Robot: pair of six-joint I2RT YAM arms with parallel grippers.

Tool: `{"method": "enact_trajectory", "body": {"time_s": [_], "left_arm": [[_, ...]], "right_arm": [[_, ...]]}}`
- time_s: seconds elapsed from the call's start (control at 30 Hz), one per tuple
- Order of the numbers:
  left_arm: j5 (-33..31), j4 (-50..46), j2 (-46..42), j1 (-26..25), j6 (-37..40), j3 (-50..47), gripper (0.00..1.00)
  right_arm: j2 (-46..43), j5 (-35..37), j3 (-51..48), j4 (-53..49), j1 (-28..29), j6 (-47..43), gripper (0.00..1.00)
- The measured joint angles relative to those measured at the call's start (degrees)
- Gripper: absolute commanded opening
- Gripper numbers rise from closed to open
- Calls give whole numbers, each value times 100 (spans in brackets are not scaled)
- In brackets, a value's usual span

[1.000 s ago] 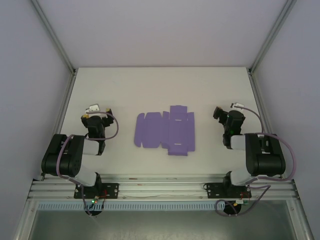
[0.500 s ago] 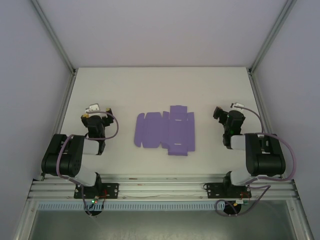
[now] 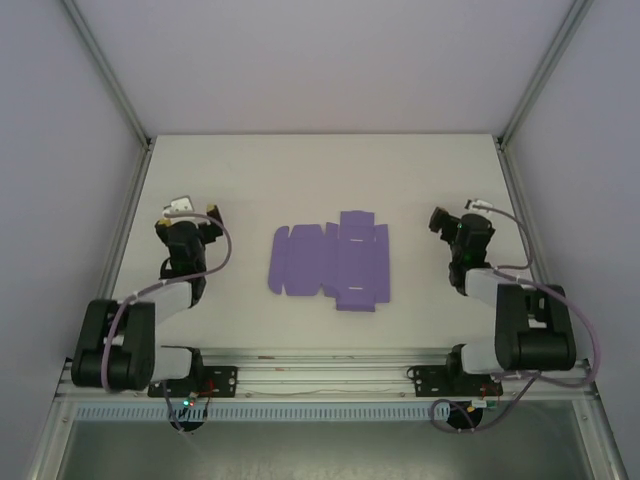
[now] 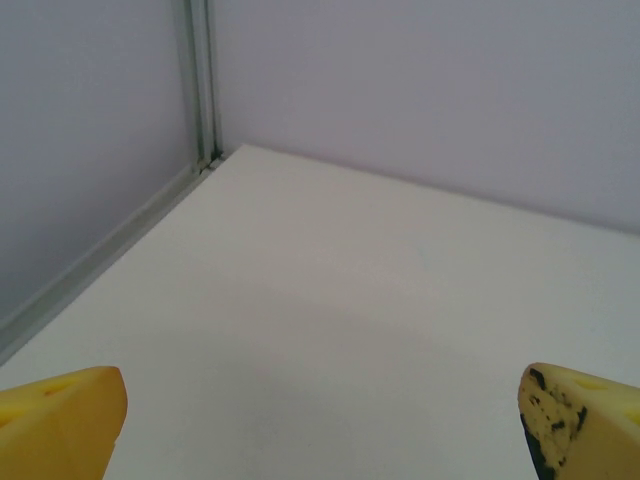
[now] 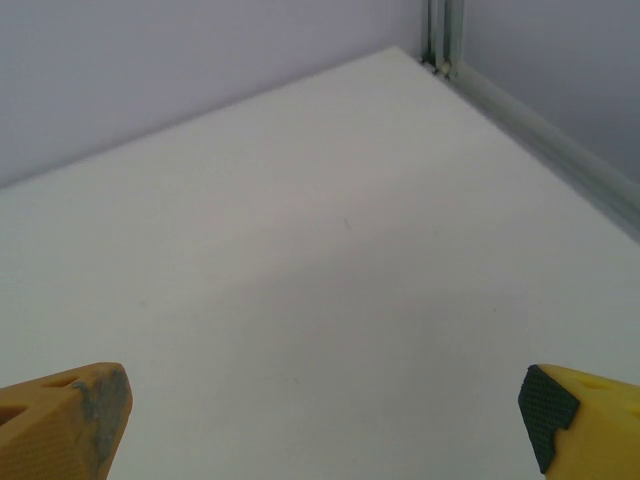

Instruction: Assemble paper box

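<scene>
The paper box (image 3: 328, 261) lies flat on the white desk (image 3: 320, 175) between two arms.
It is an unfolded purple die-cut sheet with flaps and slits, near the middle of the desk, its long side running left to right. The left hand (image 3: 188, 213) is well off to the sheet's left and the right hand (image 3: 457, 216) well off to its right, both apart from it and pointing toward the far wall. Both arm bases sit on the metal rail (image 3: 320, 376) along the near edge. Pale walls (image 3: 330, 60) close in the desk on three sides.
</scene>
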Motion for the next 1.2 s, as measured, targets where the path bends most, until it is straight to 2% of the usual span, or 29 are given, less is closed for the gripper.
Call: {"method": "enact_trajectory", "body": {"time_s": [0.07,0.17,0.37,0.47,0.53,0.63,0.7,0.93,1.2], "left_arm": [[155,-487,-337,-50,-251,129,100],[398,-1506,-575,-306,-619,494,100],[992,-3296,-584,-949,-1198,1189,100],[1274,-3908,-382,-1231,-1362,1408,100],[1464,-4190,-120,-1344,-1425,1545,100],[1746,-4457,321,-1427,-1488,1648,100],[1910,-4601,581,-1453,-1508,1661,100],[2653,-4658,1141,-1464,-1506,1661,99],[3504,-4402,1801,-1464,-1467,1665,93]], "right_arm": [[-269,90,306,-522,144,57,100],[-623,212,629,-1318,656,186,98],[-1008,-195,973,-2684,1587,822,80],[-870,-619,1082,-3093,2164,1161,66],[-623,-885,1172,-3283,2437,1311,61],[-48,-1178,1311,-3480,2747,1499,47],[398,-1362,1397,-3532,2859,1622,43],[1515,-1480,1443,-3609,2874,1956,39],[1845,-1202,1421,-3421,2874,2085,36]]}}
